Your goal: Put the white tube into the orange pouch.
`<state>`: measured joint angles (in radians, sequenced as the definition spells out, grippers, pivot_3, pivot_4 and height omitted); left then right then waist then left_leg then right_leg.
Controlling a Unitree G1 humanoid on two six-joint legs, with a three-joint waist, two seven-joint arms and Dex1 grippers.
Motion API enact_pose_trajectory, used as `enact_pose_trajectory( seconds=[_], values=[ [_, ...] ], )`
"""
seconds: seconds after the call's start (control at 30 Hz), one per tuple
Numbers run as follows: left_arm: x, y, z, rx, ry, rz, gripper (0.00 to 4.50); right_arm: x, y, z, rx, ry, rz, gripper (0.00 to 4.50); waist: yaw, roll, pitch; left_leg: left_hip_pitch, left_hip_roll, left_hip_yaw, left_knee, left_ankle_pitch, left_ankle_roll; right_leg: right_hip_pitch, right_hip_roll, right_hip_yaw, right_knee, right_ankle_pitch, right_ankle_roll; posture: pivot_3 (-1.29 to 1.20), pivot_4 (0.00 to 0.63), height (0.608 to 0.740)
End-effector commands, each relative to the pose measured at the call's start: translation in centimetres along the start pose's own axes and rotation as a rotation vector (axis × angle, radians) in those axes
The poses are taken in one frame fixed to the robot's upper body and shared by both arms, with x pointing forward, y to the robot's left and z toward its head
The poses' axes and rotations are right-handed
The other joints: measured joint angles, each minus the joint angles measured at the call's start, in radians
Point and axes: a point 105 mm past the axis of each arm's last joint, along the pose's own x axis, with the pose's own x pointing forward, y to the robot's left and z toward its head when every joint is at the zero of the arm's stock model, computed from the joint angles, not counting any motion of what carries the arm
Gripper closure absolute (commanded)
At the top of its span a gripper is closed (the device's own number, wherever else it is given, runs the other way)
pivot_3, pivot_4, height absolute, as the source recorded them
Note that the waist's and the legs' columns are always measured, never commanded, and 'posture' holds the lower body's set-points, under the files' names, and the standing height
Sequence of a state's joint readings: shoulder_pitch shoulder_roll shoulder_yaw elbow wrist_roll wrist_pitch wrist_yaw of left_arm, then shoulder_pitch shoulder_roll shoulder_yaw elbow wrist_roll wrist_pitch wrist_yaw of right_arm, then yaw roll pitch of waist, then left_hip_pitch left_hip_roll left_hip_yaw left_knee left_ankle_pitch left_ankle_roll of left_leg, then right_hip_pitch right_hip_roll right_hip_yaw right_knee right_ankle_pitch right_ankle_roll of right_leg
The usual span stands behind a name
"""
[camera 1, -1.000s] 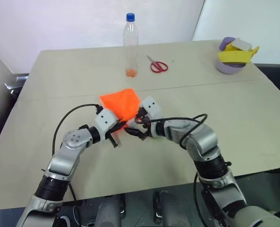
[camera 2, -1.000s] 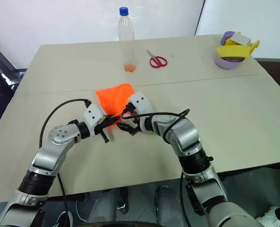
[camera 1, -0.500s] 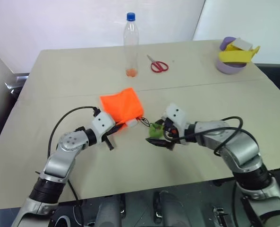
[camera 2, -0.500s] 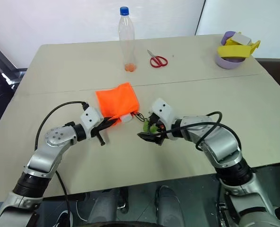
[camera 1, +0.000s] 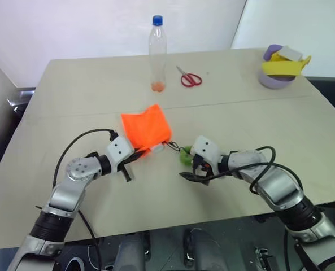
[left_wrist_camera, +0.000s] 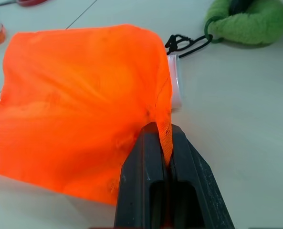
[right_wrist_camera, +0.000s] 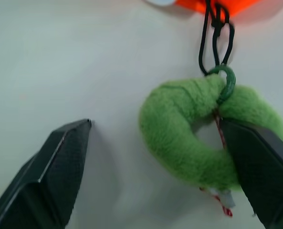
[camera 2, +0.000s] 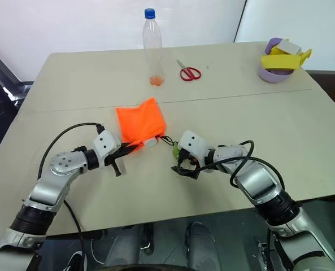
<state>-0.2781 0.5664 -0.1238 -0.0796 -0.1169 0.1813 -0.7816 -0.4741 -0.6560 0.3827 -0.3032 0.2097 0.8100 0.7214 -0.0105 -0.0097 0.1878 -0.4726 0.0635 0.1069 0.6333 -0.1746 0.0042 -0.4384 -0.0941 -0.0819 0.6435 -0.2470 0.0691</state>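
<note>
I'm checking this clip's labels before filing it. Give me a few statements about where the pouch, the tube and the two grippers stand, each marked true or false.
1. The left gripper is shut on the orange pouch. True.
2. The white tube lies fully outside the pouch, near the scissors. False: its end sticks out of the pouch's edge; the red scissors lie far off, near the clear bottle.
3. The right gripper has its jaws open beside the green ring. True.
4. The green ring is detached from the pouch. False: the black cord joins them.
</note>
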Motion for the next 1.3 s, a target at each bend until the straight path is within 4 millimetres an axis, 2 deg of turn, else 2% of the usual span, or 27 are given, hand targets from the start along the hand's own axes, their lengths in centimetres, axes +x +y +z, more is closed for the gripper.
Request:
enact_pose_trajectory(
  seconds=[0.03,0.2,0.23,0.33,0.57,0.7,0.83,0.97,1.03,1.07,1.17,1.23,1.27,1.3],
  values=[
    [-0.2,0.3,0.7,0.024,-0.029,0.018,4.5,-0.2,-1.1,-0.7,0.011,0.031,-0.045,1.39,0.0,0.0,0.0,0.001,0.0,0.0,0.0,0.0,0.0,0.001,0.0,0.0,0.0,0.0,0.0,0.0,0.15,0.74],
    [-0.3,0.4,0.5,-0.02,-0.033,0.025,4.5,0.0,-1.5,0.0,-0.002,0.0,-0.06,3.97,0.0,0.0,0.0,0.002,0.0,0.0,0.0,-0.001,-0.002,0.002,-0.001,0.0,0.0,0.0,0.0,0.0,0.15,0.74],
    [-0.5,0.6,0.4,-0.024,-0.034,0.033,4.5,-0.5,-1.9,0.0,-0.005,-0.003,-0.07,4.42,0.0,0.0,0.0,0.002,0.0,0.0,0.0,-0.001,-0.002,0.002,-0.001,0.0,0.0,0.0,0.0,0.0,0.15,0.74],
    [-1.2,0.9,-0.1,-0.068,-0.039,0.037,4.5,-2.4,-3.2,0.3,-0.005,-0.027,-0.095,4.42,0.002,0.0,0.0,0.002,0.0,0.0,0.0,0.0,0.0,0.002,0.0,0.0,0.0,0.0,0.0,0.0,0.15,0.74],
    [-2.1,1.6,-1.2,-0.131,-0.022,0.06,4.5,-8.1,-4.7,3.9,0.057,-0.19,-0.048,4.42,0.0,0.0,0.0,0.001,0.0,0.0,0.0,0.0,0.0,0.001,0.0,0.0,0.0,0.0,0.0,0.0,0.15,0.74],
    [-1.6,1.0,-0.9,-0.144,-0.035,0.033,4.5,-9.3,-4.6,4.7,0.06,-0.223,-0.017,4.42,0.0,0.0,0.0,0.001,0.001,0.0,0.0,0.0,0.0,0.001,0.0,0.0,0.0,0.0,0.0,0.0,0.15,0.74],
    [-1.4,0.7,-0.5,-0.161,-0.06,0.019,4.5,-9.3,-4.0,4.5,0.063,-0.215,0.01,4.42,0.0,0.0,0.0,0.001,0.001,0.0,0.0,0.0,0.0,0.001,0.0,0.0,0.0,0.0,0.0,0.0,0.15,0.74],
    [-1.5,0.2,-0.1,-0.204,-0.081,-0.018,4.5,-9.5,-4.3,4.3,0.076,-0.218,0.002,4.42,0.001,0.0,0.0,0.001,0.0,0.0,0.001,0.0,0.0,0.001,0.0,0.0,0.0,0.0,0.0,0.0,0.15,0.74],
    [-1.7,-0.1,0.3,-0.285,-0.129,-0.047,3.92,-9.9,-5.0,4.1,0.079,-0.215,-0.027,4.5,0.0,0.0,0.0,0.001,0.0,0.0,0.001,0.0,0.0,0.001,0.0,0.0,0.0,0.0,0.0,0.0,0.15,0.74],
    [-1.8,-0.4,0.5,-0.267,-0.133,-0.062,3.59,-9.9,-5.2,4.0,0.078,-0.211,-0.04,4.5,0.0,0.0,0.0,0.001,0.0,0.0,0.001,0.0,0.0,0.001,0.0,0.0,0.0,0.0,0.0,0.0,0.15,0.74],
    [-2.4,-1.6,1.0,-0.349,-0.135,-0.163,2.09,-9.8,-5.2,4.1,0.079,-0.217,-0.031,4.5,0.0,0.0,0.0,0.001,0.0,0.0,0.001,0.0,0.0,0.001,0.0,0.0,0.0,0.0,0.0,0.0,0.15,0.74],
    [-3.0,-1.6,1.8,-0.297,-0.182,-0.181,0.99,-9.8,-5.3,4.4,0.074,-0.223,-0.037,4.5,0.0,0.0,0.0,0.001,0.001,0.0,0.001,0.0,0.0,0.001,0.0,0.0,0.0,0.0,0.0,0.0,0.15,0.74],
    [-3.2,-0.9,2.1,-0.284,-0.2,-0.161,0.58,-9.9,-5.4,4.6,0.074,-0.23,-0.039,4.5,0.0,0.0,0.0,0.001,0.001,0.0,0.001,0.0,0.0,0.001,0.0,0.0,0.001,0.0,0.0,0.0,0.15,0.74],
    [-3.4,-0.3,2.6,-0.277,-0.226,-0.144,0.58,-10.0,-5.4,4.7,0.072,-0.236,-0.04,4.5,0.0,0.0,0.0,0.001,0.001,0.0,0.001,0.0,0.0,0.001,0.0,0.0,0.001,0.0,0.0,0.0,0.15,0.74]
  ],
)
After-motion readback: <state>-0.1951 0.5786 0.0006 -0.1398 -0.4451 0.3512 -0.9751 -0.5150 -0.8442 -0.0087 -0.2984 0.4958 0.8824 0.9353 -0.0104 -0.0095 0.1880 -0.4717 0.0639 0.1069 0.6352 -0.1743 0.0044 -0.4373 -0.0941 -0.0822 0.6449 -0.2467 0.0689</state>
